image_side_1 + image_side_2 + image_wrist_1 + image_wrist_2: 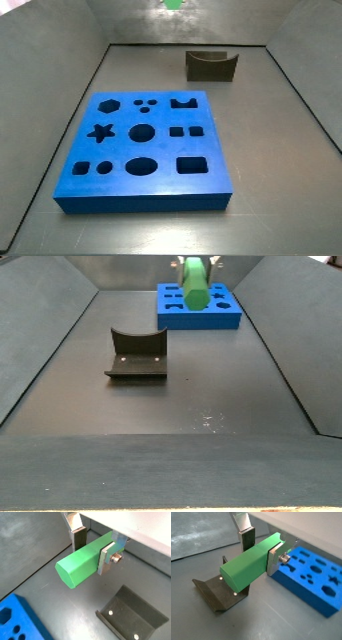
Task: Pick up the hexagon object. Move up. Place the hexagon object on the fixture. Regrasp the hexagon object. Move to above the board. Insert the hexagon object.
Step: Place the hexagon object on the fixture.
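My gripper (pixel 92 551) is shut on the hexagon object (pixel 81 564), a bright green prism clamped between the two silver fingers and sticking out past them. It shows the same way in the other wrist view, gripper (pixel 261 549) and hexagon object (pixel 246 566). It is held high above the floor, touching nothing. In a side view the hexagon object (pixel 197 283) hangs lengthwise at the top; in the other side view only its green tip (pixel 173 3) shows at the top edge. The dark fixture (pixel 210 65) stands on the floor below, apart from the blue board (pixel 144 150).
The fixture (pixel 218 592) and board (pixel 311 572) lie below the gripper in a wrist view, as do the fixture (pixel 130 614) and a board corner (pixel 20 622). Grey walls slope up round the floor (pixel 174 406). The fixture (pixel 136 354) stands nearer than the board (pixel 201 314).
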Controlling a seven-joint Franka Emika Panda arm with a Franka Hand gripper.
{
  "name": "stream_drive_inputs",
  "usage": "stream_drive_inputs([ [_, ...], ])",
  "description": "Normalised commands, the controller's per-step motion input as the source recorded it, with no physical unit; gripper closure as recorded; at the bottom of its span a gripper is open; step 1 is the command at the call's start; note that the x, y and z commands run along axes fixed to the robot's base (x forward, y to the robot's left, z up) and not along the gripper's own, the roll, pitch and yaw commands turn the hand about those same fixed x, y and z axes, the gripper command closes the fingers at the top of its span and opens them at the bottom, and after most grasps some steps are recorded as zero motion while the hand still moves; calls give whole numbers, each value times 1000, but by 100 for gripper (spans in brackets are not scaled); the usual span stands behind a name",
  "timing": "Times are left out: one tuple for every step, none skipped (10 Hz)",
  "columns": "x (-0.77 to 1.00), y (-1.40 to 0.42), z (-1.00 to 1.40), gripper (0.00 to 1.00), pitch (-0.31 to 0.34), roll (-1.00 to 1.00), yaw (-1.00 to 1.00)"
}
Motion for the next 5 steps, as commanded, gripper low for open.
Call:
stream_drive_inputs([
  [1000,217,-32,100,226,-1000,-51],
  [1000,198,-30,100,201,-863,-75],
  [1000,182,-29,100,177,-753,-89],
  [1000,150,-24,100,123,-469,-110],
  [1000,134,-20,100,101,-356,-115],
])
